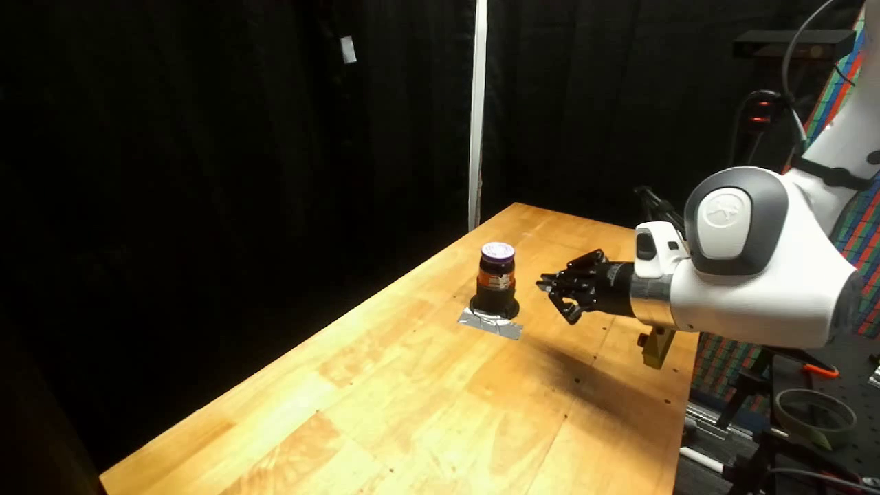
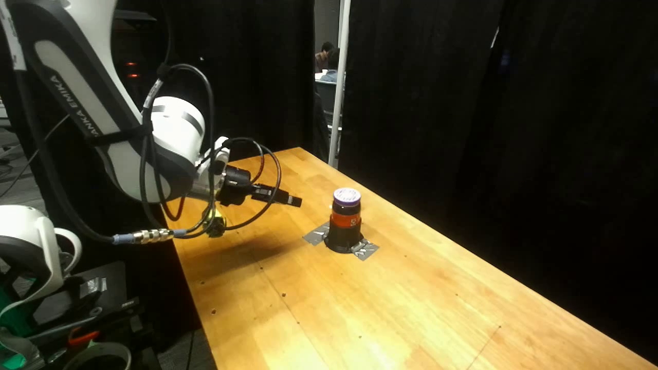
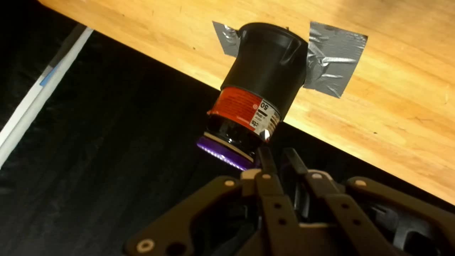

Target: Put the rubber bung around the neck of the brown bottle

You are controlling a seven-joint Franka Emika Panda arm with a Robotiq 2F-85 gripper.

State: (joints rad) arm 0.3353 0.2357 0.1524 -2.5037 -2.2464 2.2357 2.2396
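Jointed fingers (image 3: 272, 186), narrowly parted, near glossy cylindrical bottle (image 3: 239, 123).

Grey tape (image 3: 334, 60) stuck to wooden table (image 1: 385, 385). Black curtain (image 1: 240, 137) and white pole (image 1: 477, 117) behind. Tape roll (image 1: 825, 438) near table.

bottle (image 3: 234, 129) looks glossy, lid (image 3: 224, 155) shiny, holder (image 3: 265, 67) matt plastic, tape (image 3: 336, 60) creased, table (image 1: 426, 385) smooth wood, curtain (image 1: 227, 179) matt cloth.

The bottle (image 1: 496, 280) stands in a holder (image 1: 494, 301) on the table (image 1: 426, 385), the gripper (image 1: 546, 282) to its right in an exterior view.
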